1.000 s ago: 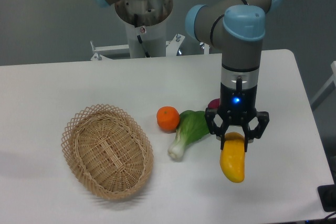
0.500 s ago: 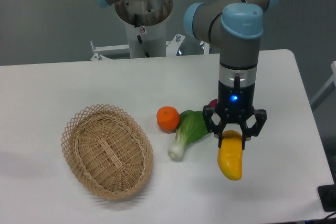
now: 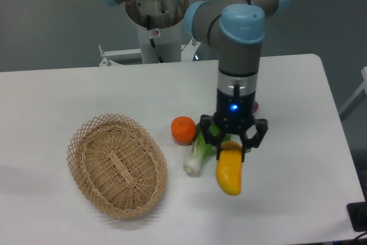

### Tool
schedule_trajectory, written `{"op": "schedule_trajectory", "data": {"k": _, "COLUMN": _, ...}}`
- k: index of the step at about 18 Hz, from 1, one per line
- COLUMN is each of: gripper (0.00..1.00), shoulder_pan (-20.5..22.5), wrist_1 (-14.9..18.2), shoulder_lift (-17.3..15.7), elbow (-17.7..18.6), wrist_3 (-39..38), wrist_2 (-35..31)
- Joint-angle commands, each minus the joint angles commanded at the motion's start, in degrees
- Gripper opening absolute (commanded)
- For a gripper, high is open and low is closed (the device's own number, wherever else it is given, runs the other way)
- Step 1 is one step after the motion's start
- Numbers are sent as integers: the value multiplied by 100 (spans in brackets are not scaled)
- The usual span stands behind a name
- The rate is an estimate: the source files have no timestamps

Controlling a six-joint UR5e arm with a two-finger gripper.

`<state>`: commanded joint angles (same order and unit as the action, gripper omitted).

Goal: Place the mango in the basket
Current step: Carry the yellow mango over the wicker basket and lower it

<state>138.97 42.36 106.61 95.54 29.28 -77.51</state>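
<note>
White table [image 3: 86,93] against grey floor [image 3: 51,21] bears wicker basket [image 3: 117,164].

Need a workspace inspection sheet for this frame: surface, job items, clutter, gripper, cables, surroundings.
Surface: white table, no spills seen.
Job's things: mango hangs in the gripper, right of the basket; basket holds nothing.
Clutter: orange, and a leafy green vegetable partly behind the gripper; a small red piece shows behind the arm.
Gripper: gripper shut on the mango's upper end.
Cables: black cable on the robot pedestal.
Surroundings: grey floor; dark object at the lower right edge.
</note>
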Motion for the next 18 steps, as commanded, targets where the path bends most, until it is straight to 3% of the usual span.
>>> {"op": "schedule_trajectory", "data": {"k": 4, "gripper": 34, "shoulder_pan": -563, "wrist_1": -9, "shoulder_lift": 255, "elbow": -8, "wrist_3": -405, "wrist_2": -597}}
{"op": "schedule_trajectory", "data": {"k": 9, "gripper": 34, "shoulder_pan": -1047, "wrist_1": -9, "shoulder_lift": 352, "elbow": 167, "wrist_3": -651, "wrist_2": -827}}
{"op": "schedule_trajectory", "data": {"k": 14, "gripper": 34, "shoulder_pan": -1679, "wrist_1": -9, "shoulder_lift": 510, "elbow": 386, "wrist_3": -643, "wrist_2": -1134}}
{"op": "schedule_trajectory", "data": {"k": 18, "gripper": 34, "shoulder_pan": -1865, "wrist_1": -26, "shoulder_lift": 650, "elbow": 457, "wrist_3": -363, "wrist_2": -1223}}
